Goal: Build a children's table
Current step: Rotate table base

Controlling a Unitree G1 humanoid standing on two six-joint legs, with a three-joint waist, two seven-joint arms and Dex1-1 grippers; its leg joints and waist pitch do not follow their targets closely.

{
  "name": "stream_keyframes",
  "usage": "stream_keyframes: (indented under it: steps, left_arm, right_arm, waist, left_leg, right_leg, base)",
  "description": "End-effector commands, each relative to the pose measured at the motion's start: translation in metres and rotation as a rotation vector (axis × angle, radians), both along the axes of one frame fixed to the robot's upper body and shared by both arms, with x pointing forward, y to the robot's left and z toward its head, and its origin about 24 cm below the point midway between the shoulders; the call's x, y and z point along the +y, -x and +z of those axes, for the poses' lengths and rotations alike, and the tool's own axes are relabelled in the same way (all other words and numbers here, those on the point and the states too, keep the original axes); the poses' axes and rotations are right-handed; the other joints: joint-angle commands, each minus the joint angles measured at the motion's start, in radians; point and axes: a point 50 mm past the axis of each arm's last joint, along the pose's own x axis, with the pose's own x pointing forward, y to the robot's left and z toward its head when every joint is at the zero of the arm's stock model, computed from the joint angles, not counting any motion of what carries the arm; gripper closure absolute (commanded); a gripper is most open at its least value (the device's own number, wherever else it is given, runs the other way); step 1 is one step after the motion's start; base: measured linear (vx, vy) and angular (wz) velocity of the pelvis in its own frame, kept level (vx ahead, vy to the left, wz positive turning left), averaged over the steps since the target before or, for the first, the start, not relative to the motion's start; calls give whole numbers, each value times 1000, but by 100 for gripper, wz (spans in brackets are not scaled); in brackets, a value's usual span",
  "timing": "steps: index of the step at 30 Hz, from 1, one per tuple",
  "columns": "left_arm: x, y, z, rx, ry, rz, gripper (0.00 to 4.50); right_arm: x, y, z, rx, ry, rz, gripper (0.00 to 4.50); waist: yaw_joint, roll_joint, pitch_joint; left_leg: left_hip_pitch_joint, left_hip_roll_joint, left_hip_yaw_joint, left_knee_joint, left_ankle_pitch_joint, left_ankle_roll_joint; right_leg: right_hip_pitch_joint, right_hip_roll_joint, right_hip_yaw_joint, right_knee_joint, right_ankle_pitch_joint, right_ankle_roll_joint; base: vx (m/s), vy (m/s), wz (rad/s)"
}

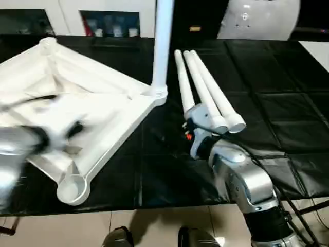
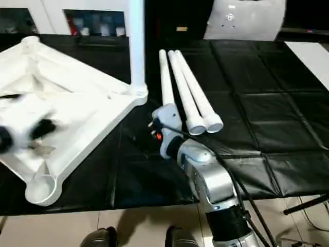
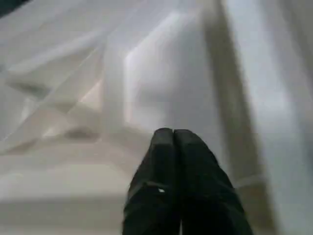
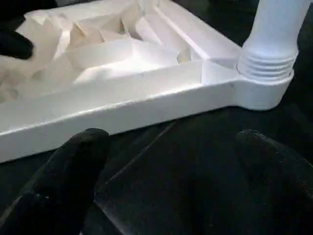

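Note:
The white tabletop [image 1: 77, 103] lies upside down on the left of the black mat, ribbed underside up. One white leg [image 1: 163, 46] stands upright in its right corner socket [image 1: 157, 94]. Two other corner sockets [image 1: 73, 188] [image 1: 48, 45] stand empty. Three more legs [image 1: 205, 92] lie side by side on the mat to the right. My left gripper [image 3: 173, 139] is shut with nothing in it, hovering over the ribs [image 3: 122, 88]; it appears blurred [image 1: 74, 128] above the tabletop. My right gripper [image 4: 171, 147] is open just over the mat, facing the tabletop's edge [image 4: 122, 105] and the standing leg [image 4: 274, 34].
A black quilted mat [image 1: 267, 103] covers the work table, whose front edge runs just before my feet [image 1: 118, 236]. A white cabinet with glass doors [image 1: 110, 23] stands behind. My right forearm [image 1: 241, 180] reaches in from the lower right, beside the lying legs' thick ends.

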Motion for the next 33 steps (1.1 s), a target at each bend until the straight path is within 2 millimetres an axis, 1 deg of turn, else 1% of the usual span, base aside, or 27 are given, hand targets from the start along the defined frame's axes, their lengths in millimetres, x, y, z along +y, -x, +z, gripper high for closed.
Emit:
stream_keyframes:
  steps: [1,3,4,5,6,7,8,9,10,12,16,18,20,21,22,23,24,25,26,27,28,29,30,31,32,33]
  left_arm:
    - [3,6,1,48,-42,10,441]
    - [8,11,0,100,-102,16,441]
    - [11,16,-2,144,-135,14,441]
    - [11,16,-2,147,-137,14,441]
    - [13,19,-3,172,-156,13,441]
    - [13,20,-3,181,-163,14,441]
    - [14,22,-4,199,-171,10,441]
    - [15,24,-6,217,-178,6,441]
    - [15,24,-6,219,-179,5,441]
    - [15,27,-11,251,-182,-1,441]
    - [14,31,-20,297,-151,-21,441]
    - [13,32,-23,309,-146,-25,441]
    - [12,34,-33,341,-127,-43,441]
    - [11,34,-37,354,-110,-51,441]
    - [8,35,-43,372,-81,-66,441]
    - [8,35,-43,372,-81,-66,441]
    - [5,35,-47,380,-65,-86,441]
    - [3,35,-49,387,-52,-102,441]
    - [0,35,-51,390,-39,-119,441]
    - [-21,33,-59,400,40,-214,441]
    - [-21,33,-59,400,40,-214,441]
    - [-33,31,-60,390,87,-259,441]
    - [-33,31,-60,390,87,-259,441]
    - [-54,25,-58,364,171,-327,441]
    - [-62,22,-57,359,201,-354,441]
    - [-63,22,-57,358,205,-358,441]
  right_arm:
    - [5,1,-10,35,49,-10,0]
    - [9,-2,-12,44,46,-24,0]
    - [12,-2,-12,44,45,-23,0]
    - [12,-2,-12,44,45,-23,0]
    - [14,-3,-12,44,45,-22,0]
    - [15,-3,-12,46,45,-20,0]
    - [16,-3,-13,48,45,-17,0]
    - [18,-3,-13,51,46,-13,0]
    - [18,-3,-13,51,46,-13,0]
    - [21,-4,-15,54,47,-9,0]
    - [28,-4,-14,56,11,-2,0]
    - [28,-5,-14,57,9,-4,0]
    - [31,-7,-18,62,19,-5,0]
    - [31,-7,-20,65,22,-5,0]
    - [33,-8,-22,75,18,-7,0]
    - [33,-8,-22,75,18,-7,0]
    - [33,-9,-23,78,19,-8,0]
    - [34,-9,-24,81,20,-9,0]
    - [34,-10,-24,83,23,-11,0]
    - [33,-12,-29,94,45,-25,0]
    - [33,-12,-29,94,45,-25,0]
    - [32,-13,-31,98,63,-31,0]
    - [32,-13,-31,98,63,-31,0]
    - [28,-14,-34,101,102,-37,0]
    - [27,-15,-35,101,110,-41,0]
    - [27,-15,-35,101,111,-41,0]
  waist:
    - [0,31,-66]
    - [1,32,-67]
    - [1,33,-66]
    - [0,32,-66]
    - [1,34,-67]
    - [0,35,-66]
    - [2,36,-67]
    - [2,36,-66]
    - [3,34,-66]
    - [2,35,-66]
    - [1,36,-65]
    - [0,36,-66]
    - [0,37,-66]
    - [-1,32,-67]
    - [-1,33,-66]
    - [-1,34,-67]
    - [0,33,-70]
    - [-1,32,-68]
    - [-1,33,-70]
    - [-3,18,-71]
    - [0,25,-69]
    - [4,28,-71]
    - [5,27,-70]
    - [8,27,-71]
    - [10,32,-71]
    - [11,30,-71]
  left_leg:
    - [33,10,-11,-73,-292,-68]
    - [34,11,-12,-72,-292,-70]
    - [33,11,-13,-73,-299,-69]
    - [33,11,-13,-74,-302,-69]
    - [35,12,-13,-73,-297,-72]
    - [34,12,-12,-74,-289,-75]
    - [37,13,-12,-73,-286,-76]
    - [35,12,-11,-73,-284,-76]
    - [34,11,-12,-73,-282,-77]
    - [32,11,-12,-74,-284,-78]
    - [35,11,-13,-74,-312,-79]
    - [34,11,-14,-75,-307,-80]
    - [35,12,-14,-74,-306,-79]
    - [36,12,-13,-74,-310,-79]
    - [34,11,-13,-74,-302,-78]
    - [36,11,-13,-73,-304,-79]
    - [35,11,-13,-72,-288,-79]
    - [33,10,-12,-73,-284,-76]
    - [33,11,-13,-72,-281,-77]
    - [33,10,-10,-71,-259,-69]
    - [38,12,-8,-71,-267,-69]
    - [39,11,-8,-69,-264,-72]
    - [37,11,-8,-70,-263,-72]
    - [38,11,-8,-70,-264,-76]
    - [38,11,-9,-69,-266,-82]
    - [36,10,-8,-69,-266,-83]
  right_leg:
    - [31,-41,27,-70,-254,-150]
    - [32,-43,27,-68,-243,-156]
    - [32,-43,27,-69,-246,-155]
    - [32,-42,26,-68,-246,-155]
    - [31,-42,27,-67,-236,-156]
    - [32,-41,27,-65,-219,-159]
    - [31,-41,27,-65,-211,-161]
    - [32,-41,26,-64,-200,-164]
    - [34,-42,27,-64,-200,-164]
    - [35,-43,26,-63,-203,-164]
    - [32,-44,27,-67,-238,-161]
    - [33,-43,27,-65,-229,-162]
    - [32,-44,27,-65,-225,-162]
    - [33,-43,27,-66,-230,-162]
    - [33,-44,28,-65,-225,-164]
    - [33,-44,28,-65,-227,-165]
    - [36,-43,28,-62,-202,-167]
    - [35,-42,28,-63,-195,-167]
    - [38,-43,27,-61,-191,-168]
    - [40,-43,28,-60,-183,-169]
    - [33,-43,30,-63,-192,-172]
    - [35,-43,29,-61,-192,-171]
    - [36,-44,29,-60,-189,-170]
    - [35,-43,28,-59,-190,-166]
    - [35,-43,28,-57,-187,-165]
    - [36,-43,28,-59,-188,-163]
  base:
    - [0,0,0]
    - [0,0,0]
    - [0,0,0]
    - [0,0,0]
    - [0,0,0]
    - [0,0,0]
    - [0,0,0]
    - [0,0,0]
    - [0,0,0]
    - [0,0,0]
    - [0,0,0]
    - [0,0,0]
    - [0,0,0]
    - [0,0,0]
    - [0,0,0]
    - [0,0,0]
    - [0,0,0]
    - [0,0,0]
    - [0,0,0]
    - [0,0,0]
    - [0,0,0]
    - [0,0,0]
    - [0,0,0]
    - [0,0,0]
    - [0,0,0]
    - [0,0,0]
